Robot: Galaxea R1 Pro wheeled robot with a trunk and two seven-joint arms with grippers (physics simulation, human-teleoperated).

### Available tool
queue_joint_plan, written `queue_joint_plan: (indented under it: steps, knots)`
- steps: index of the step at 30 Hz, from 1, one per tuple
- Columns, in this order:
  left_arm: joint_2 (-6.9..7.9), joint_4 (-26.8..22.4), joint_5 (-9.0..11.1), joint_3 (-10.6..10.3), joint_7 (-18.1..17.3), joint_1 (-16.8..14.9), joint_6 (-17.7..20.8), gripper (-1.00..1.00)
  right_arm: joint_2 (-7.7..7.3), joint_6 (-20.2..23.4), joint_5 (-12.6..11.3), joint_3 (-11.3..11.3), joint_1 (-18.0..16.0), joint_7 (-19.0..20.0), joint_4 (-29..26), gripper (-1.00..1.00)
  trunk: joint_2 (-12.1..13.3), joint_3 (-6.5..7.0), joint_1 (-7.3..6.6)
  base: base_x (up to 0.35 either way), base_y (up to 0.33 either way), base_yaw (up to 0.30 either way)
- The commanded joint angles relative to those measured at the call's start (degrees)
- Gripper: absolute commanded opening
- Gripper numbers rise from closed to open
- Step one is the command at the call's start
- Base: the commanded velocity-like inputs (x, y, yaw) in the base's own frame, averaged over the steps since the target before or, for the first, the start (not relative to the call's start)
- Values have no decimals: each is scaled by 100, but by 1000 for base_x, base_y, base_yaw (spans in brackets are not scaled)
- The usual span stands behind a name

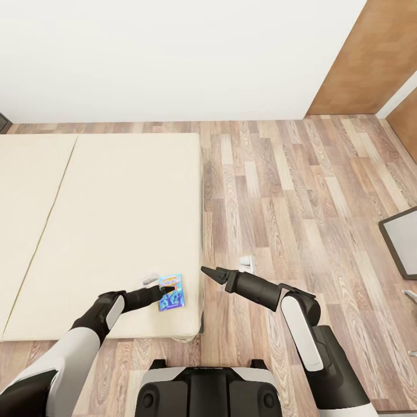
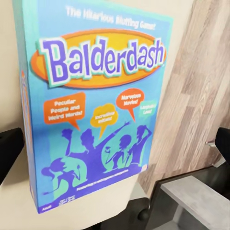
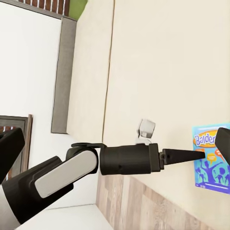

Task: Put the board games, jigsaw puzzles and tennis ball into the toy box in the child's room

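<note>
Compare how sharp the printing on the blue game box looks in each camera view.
Left wrist view: the Balderdash box is close, its title crisp, small print soft. Head view: the box is tiny, lettering unreadable. Right wrist view: cut off at the edge, title partly legible.

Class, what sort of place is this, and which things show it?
Probably a bedroom: a wide cream bed, a plank floor, and a Balderdash board game on the mattress hinting at a child's room.

You have one lettered item: the light blue board game [image 2: 93,103], titled "Balderdash" in its orange oval, with "The Hilarious Bluffing Game!" toward 12 o'clock of the oval. Bubbles toward 6 o'clock read "Peculiar People and Weird Words!" and "Marvelous Movies!"; the other small print is too blurred for you to read.
</note>
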Motion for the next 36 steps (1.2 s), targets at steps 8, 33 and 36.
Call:
queue_joint_plan:
  steps: [8, 33, 36]
  knots:
    - [-6, -4, 37, 21, -21, -14, 50, 100, -1, 35, -10, -7, -3, 12, -4, 100, -6, -5, 2, 0, 0, 0]
    - [-57, -9, 37, 21, -51, -15, 49, 100, -1, 34, -13, -4, -3, 12, -4, 100, -6, -5, 2, 0, 0, 0]
    - [-57, -25, 37, 21, -51, -15, 49, 100, -3, 35, -14, -5, -3, 12, -4, 100, -6, -5, 2, 0, 0, 0]
